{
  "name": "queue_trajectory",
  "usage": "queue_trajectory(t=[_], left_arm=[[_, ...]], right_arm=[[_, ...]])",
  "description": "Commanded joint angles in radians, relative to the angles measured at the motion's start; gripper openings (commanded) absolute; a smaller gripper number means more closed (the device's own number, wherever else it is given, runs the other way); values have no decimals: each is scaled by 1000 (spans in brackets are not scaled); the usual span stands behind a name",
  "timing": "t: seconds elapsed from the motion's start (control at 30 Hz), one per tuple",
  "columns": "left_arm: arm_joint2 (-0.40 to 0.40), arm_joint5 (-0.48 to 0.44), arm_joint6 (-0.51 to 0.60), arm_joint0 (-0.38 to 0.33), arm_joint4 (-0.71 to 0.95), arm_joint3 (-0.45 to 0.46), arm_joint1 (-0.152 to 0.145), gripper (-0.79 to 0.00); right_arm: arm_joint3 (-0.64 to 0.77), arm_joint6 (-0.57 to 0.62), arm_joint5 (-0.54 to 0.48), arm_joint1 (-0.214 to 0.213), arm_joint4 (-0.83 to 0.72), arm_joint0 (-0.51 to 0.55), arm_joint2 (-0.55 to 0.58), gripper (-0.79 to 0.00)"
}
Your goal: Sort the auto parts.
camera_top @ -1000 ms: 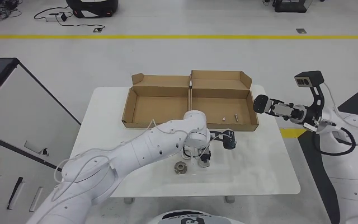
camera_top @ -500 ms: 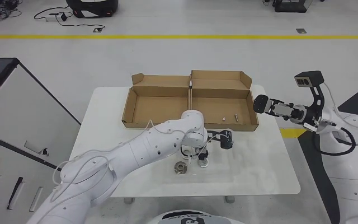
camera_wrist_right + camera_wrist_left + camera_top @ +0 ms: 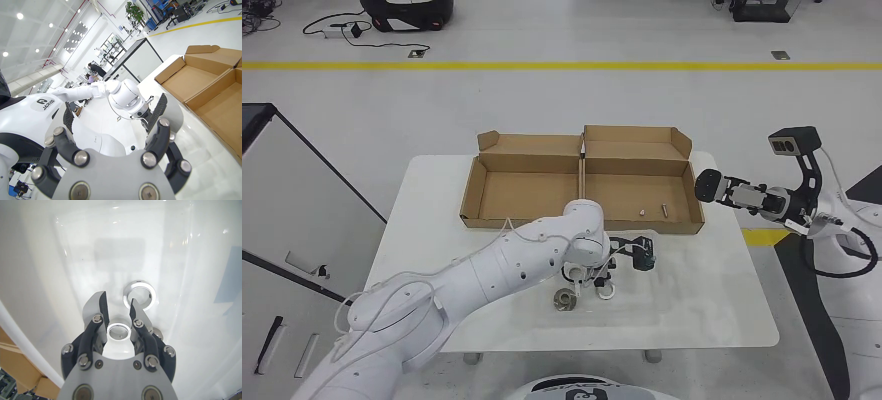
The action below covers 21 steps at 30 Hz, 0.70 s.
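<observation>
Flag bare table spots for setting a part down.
Free: table right of the left gripper, in front of the right box; the strip beside the left box. Crowded: front centre, two rings and a round part by that gripper.

This is a large robotics workshop hall, with a white floor [image 3: 642,30], yellow line [image 3: 562,66], high ceiling lights [image 3: 19,16] and equipment shelves [image 3: 111,51].

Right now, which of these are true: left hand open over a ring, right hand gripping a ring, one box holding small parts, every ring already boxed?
The left hand is open over a metal ring. True.
The right hand grips a ring. False: it is open and holds nothing.
One cardboard box holds two small parts. True.
Every ring is already boxed. False: the metal ring and a second ring lie on the table.
</observation>
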<state>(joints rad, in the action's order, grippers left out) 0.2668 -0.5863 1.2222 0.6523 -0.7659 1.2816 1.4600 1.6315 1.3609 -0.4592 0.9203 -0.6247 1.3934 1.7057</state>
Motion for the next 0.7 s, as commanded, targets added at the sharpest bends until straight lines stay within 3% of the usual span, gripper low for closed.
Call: queue_trajectory(t=[0.0, 0.67], left_arm=[[-2, -4, 5, 3, 1, 3, 1, -456], [-15, -13, -1, 10, -3, -18, 10, -477]], right_arm=[[0, 0, 0, 0, 0, 0, 0, 0], [0, 0, 0, 0, 0, 0, 0, 0]])
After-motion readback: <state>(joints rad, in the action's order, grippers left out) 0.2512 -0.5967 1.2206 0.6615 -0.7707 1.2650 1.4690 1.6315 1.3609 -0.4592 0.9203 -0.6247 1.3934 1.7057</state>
